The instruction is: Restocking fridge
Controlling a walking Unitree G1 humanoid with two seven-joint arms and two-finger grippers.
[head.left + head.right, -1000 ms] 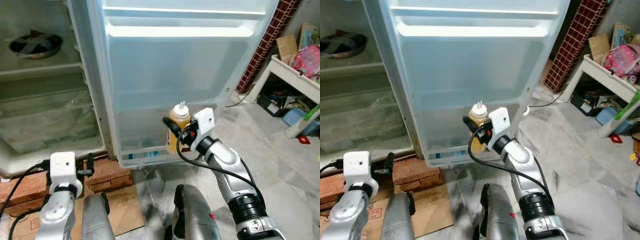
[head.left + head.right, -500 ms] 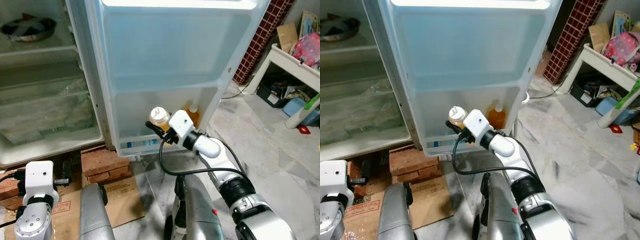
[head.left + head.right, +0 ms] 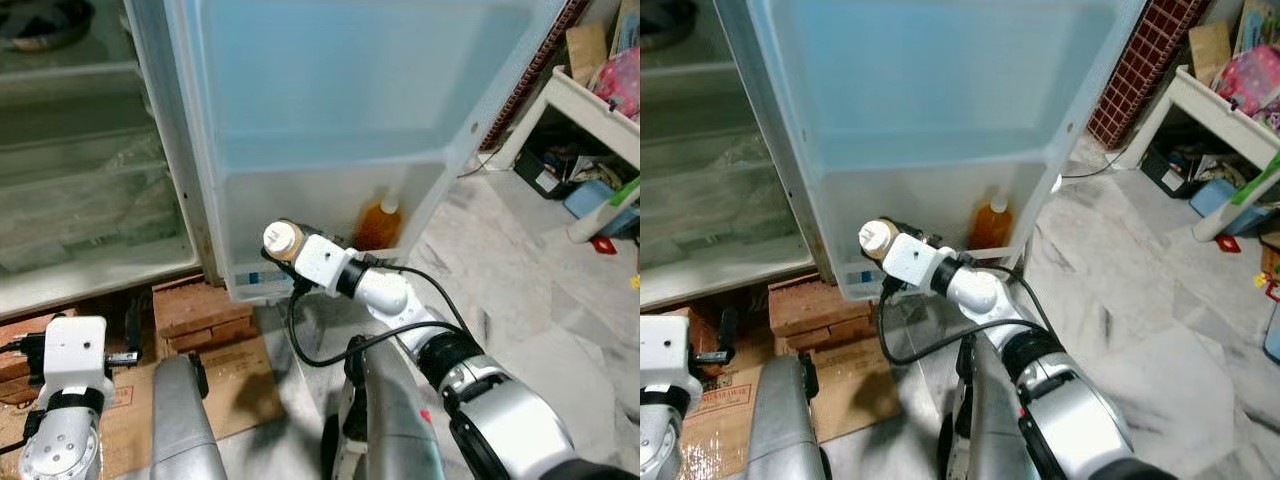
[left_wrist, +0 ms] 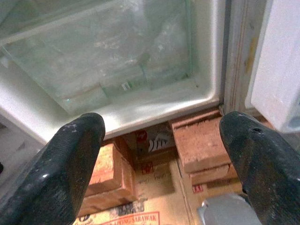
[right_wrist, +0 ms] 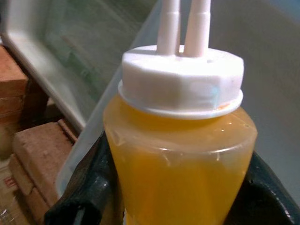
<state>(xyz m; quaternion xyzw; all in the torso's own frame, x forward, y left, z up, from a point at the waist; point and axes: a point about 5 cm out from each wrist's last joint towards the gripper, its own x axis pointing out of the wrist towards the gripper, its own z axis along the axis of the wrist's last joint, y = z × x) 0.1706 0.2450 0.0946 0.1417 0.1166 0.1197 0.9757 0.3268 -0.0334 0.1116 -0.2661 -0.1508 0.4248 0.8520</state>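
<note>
My right gripper (image 3: 288, 256) is shut on a squeeze bottle (image 3: 282, 240) of orange-yellow liquid with a white twin-spout cap. It holds the bottle tilted, low at the left part of the fridge door's bottom bin (image 3: 330, 195). In the right wrist view the bottle (image 5: 180, 154) sits between the black fingers (image 5: 89, 197). A second orange bottle (image 3: 380, 222) stands upright in the same bin, to the right. My left gripper (image 4: 159, 154) hangs open near the floor, in front of the fridge's base.
The fridge body is open on the left, with a clear crisper drawer (image 3: 90, 220) and a dark pan (image 3: 40, 18) on a shelf above. Bricks (image 3: 200, 318) and cardboard (image 3: 240, 385) lie under the fridge. A white table (image 3: 590, 105) with clutter stands at the right.
The view has tipped down and shifted. My right gripper has carried the bottle left along the bottom bin, further from the second bottle, which came into view behind it.
</note>
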